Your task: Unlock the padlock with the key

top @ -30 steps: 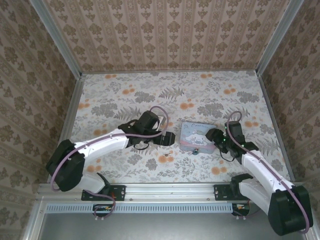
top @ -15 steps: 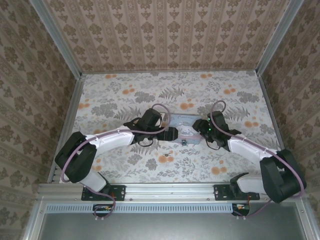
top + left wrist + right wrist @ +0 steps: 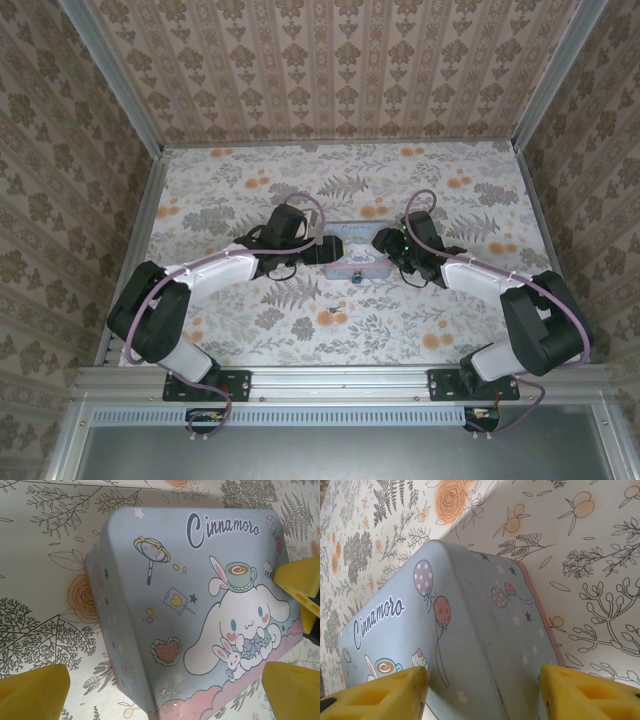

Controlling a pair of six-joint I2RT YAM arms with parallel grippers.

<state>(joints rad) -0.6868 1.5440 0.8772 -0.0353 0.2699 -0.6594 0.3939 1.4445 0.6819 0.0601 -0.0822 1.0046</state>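
A tiny dark padlock (image 3: 357,277) hangs at the front edge of the pale-blue cartoon tin (image 3: 355,247). My left gripper (image 3: 322,250) is open, and its yellow fingers (image 3: 32,692) stand wide on either side of the tin's left corner (image 3: 165,630). My right gripper (image 3: 388,243) has its jaws astride the tin's right end (image 3: 485,630); I cannot tell whether its fingers (image 3: 590,692) press on the tin. A small dark thing (image 3: 329,317) lies on the cloth in front of the tin, too small to tell whether it is the key.
The flowered tablecloth (image 3: 230,185) covers the table, and patterned walls (image 3: 330,70) close in the back and both sides. A metal rail (image 3: 330,382) runs along the near edge by the arm bases.
The tin and its padlock have moved back and to the left. The right arm swung in towards the middle with it. The left gripper closed in on the tin's left end, and now stays astride it.
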